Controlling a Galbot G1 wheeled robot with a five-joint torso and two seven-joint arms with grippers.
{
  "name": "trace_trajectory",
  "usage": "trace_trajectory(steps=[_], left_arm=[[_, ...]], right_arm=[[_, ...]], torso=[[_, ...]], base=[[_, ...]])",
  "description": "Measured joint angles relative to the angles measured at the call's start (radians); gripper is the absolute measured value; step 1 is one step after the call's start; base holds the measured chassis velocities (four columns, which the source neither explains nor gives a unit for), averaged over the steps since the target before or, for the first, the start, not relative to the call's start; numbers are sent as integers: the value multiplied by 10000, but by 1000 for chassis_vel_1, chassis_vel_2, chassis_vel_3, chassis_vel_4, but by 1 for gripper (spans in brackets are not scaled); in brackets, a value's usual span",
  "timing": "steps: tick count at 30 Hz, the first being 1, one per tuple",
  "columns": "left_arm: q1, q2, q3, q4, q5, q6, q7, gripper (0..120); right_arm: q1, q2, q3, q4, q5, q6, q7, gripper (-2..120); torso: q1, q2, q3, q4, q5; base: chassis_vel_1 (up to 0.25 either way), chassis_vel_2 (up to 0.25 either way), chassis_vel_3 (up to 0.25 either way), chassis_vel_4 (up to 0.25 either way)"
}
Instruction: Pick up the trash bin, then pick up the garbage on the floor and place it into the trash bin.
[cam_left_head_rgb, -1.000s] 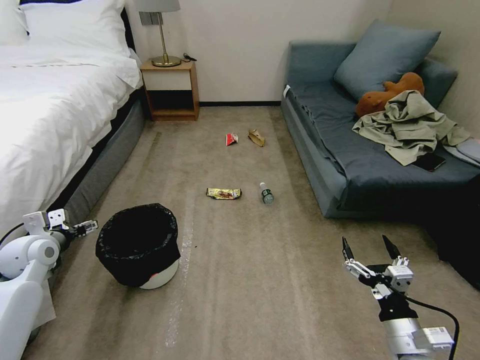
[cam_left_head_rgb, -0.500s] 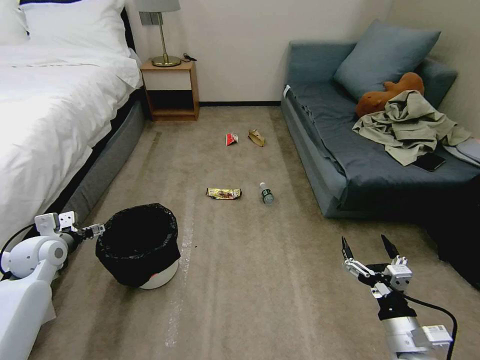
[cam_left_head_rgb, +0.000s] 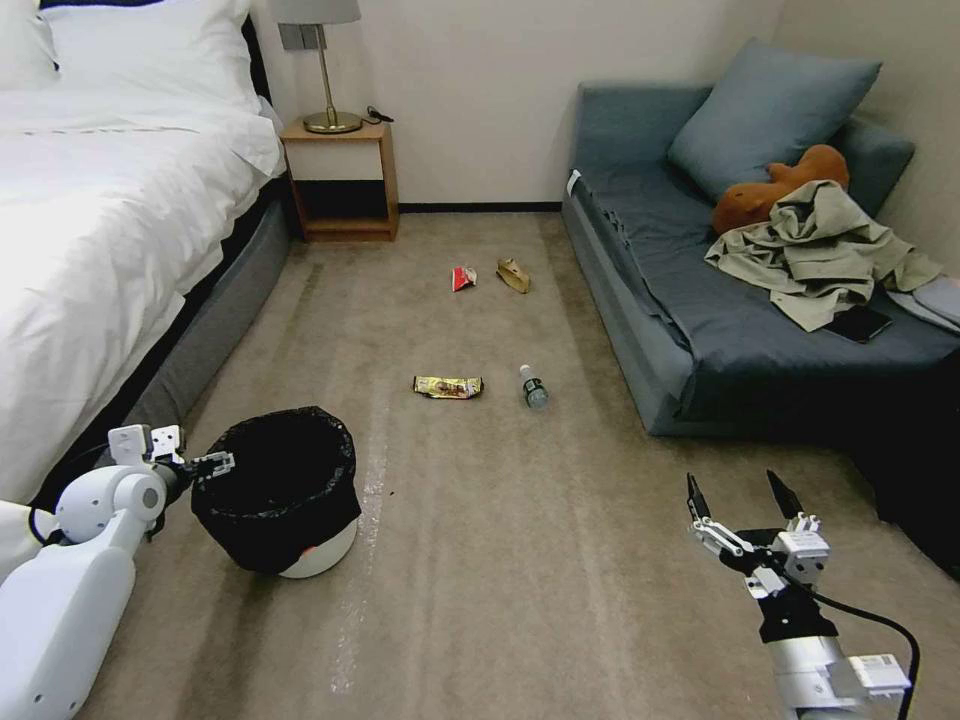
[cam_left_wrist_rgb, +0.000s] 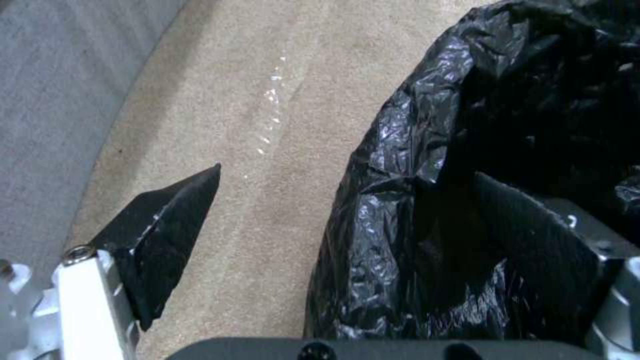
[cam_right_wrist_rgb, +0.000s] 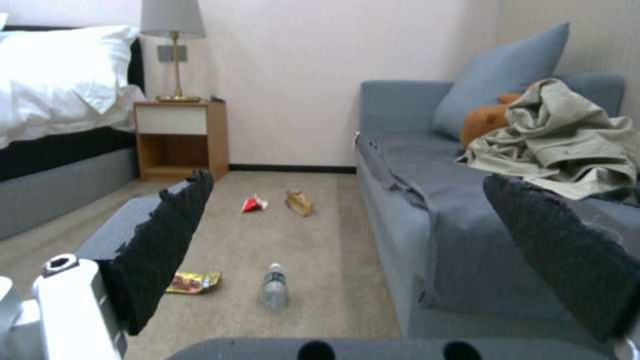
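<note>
We are reaching for the trash bin (cam_left_head_rgb: 277, 490).
Our left gripper (cam_left_wrist_rgb: 347, 210), wide open and holding nothing, is straddling the rim to grip; the right gripper (cam_left_head_rgb: 742, 497) is hanging open, empty.

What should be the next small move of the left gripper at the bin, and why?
Probably close the left gripper on the trash bin rim. Its fingers are open and straddle the bag-lined edge, one finger outside over the carpet, the other inside, so the rim seems already between them.

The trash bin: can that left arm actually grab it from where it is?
Probably yes. The left gripper is open at the trash bin, its jaws straddling the bag-lined rim, one outside and one inside. Nothing blocks it.
</note>
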Motion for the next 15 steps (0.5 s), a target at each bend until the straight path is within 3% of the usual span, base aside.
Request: trace_trajectory(steps=[3, 5, 7, 8, 12, 15], left_arm=[[-27, -29, 29, 78, -24, 0, -23, 91], [-21, -64, 33, 134, -29, 0, -28, 79], [-13, -67, 33, 136, -29, 1, -25, 77], [13, -79, 32, 136, -42, 1, -5, 68], [36, -93, 8, 134, -75, 1, 25, 56], [104, -113, -59, 123, -52, 1, 134, 40]], right_arm=[[9, -15, 10, 6, 48, 0, 46, 100], [23, -44, 12, 16, 120, 0, 100, 100], [26, -52, 14, 17, 141, -2, 108, 100], [34, -77, 16, 19, 184, -8, 122, 100], [69, -117, 29, 17, 219, -17, 139, 100], [112, -128, 27, -21, 230, -23, 164, 100]], torso=[[0, 0, 0, 0, 0], [0, 0, 0, 1, 0], [0, 0, 0, 1, 0], [0, 0, 0, 0, 1], [0, 0, 0, 1, 0], [0, 0, 0, 1, 0]], base=[[0, 0, 0, 0], [0, 0, 0, 0], [0, 0, 0, 0], [0, 0, 0, 0], [0, 0, 0, 0], [0, 0, 0, 0]])
